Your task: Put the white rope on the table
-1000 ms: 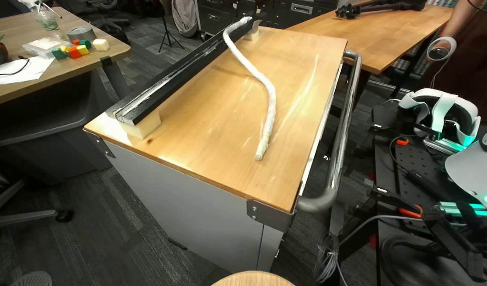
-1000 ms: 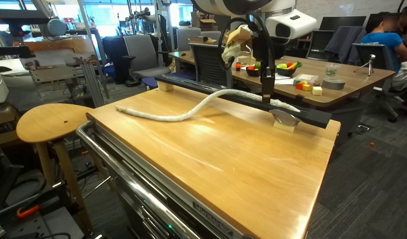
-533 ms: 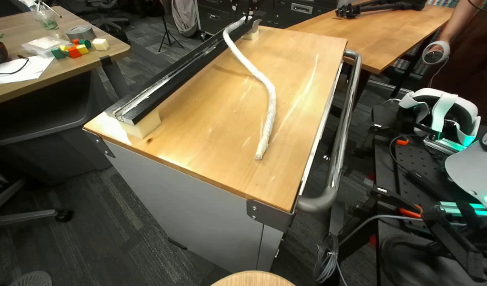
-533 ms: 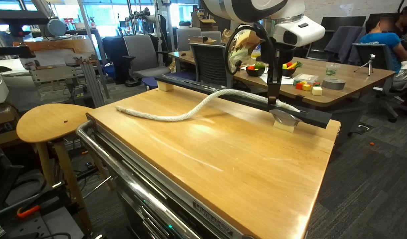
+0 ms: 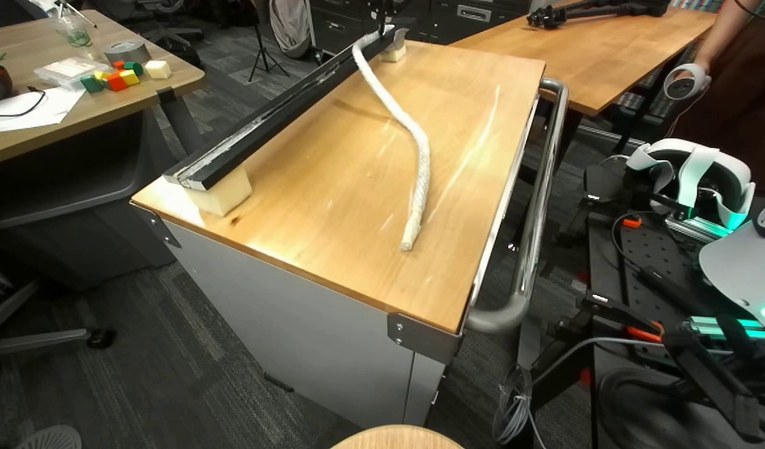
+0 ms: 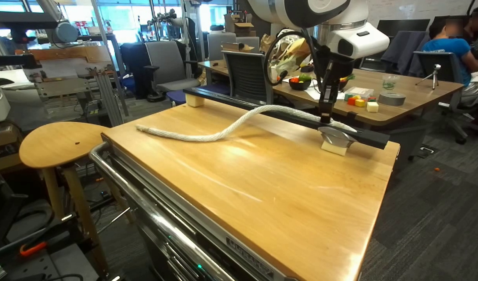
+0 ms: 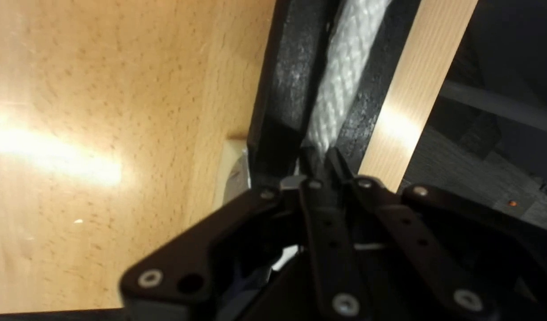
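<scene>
The white rope (image 6: 202, 138) is thick and off-white, its twisted strands plain to see in the wrist view, and it bends in a long, easy S. One stretch lies on the glossy top of the table (image 6: 262, 175), ending in a blunt tip (image 5: 408, 244) (a touch creamier than the rest). Further along, the rope arches off the wood and up to the black beam (image 5: 264, 137), which rests on pale blocks (image 5: 226, 194), and runs along its top. There the gripper (image 7: 320, 158) hangs slightly tilted, its fingers (image 7: 318, 200) pinching the rope; a short length shows beyond them.
</scene>
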Controlling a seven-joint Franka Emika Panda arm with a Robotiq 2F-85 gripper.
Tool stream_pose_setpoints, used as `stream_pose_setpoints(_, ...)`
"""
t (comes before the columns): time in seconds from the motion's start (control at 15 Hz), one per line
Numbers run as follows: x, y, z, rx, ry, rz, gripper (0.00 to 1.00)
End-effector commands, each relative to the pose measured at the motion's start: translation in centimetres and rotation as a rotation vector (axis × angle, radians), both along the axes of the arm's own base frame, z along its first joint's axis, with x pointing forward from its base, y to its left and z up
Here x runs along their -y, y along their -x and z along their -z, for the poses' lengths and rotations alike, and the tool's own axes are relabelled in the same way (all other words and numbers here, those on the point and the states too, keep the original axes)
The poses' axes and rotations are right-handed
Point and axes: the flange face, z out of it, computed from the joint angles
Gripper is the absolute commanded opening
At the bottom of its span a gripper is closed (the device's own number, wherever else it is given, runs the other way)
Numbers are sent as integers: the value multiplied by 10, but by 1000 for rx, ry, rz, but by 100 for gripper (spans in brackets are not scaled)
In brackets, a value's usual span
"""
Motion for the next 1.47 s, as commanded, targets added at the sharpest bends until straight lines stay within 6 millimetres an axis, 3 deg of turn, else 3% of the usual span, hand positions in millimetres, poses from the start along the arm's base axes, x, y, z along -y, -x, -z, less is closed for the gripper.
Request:
stream_pose_setpoints(0.0, 8, -8, -7, 3, -14, 49, 1)
stream_pose_setpoints(0.2, 4, -2, -16, 5, -24, 47, 1)
stream_pose_setpoints(0.53, -8, 25, -50, 36, 27, -10, 1)
stream_pose_setpoints(0.87, -14, 83, -75, -149, 51, -65, 1)
stream_pose_setpoints(1.2, -9, 135, -71, -319, 67, -71, 1)
stream_pose_setpoints(1.4, -3, 159, -51, -356, 73, -43, 1)
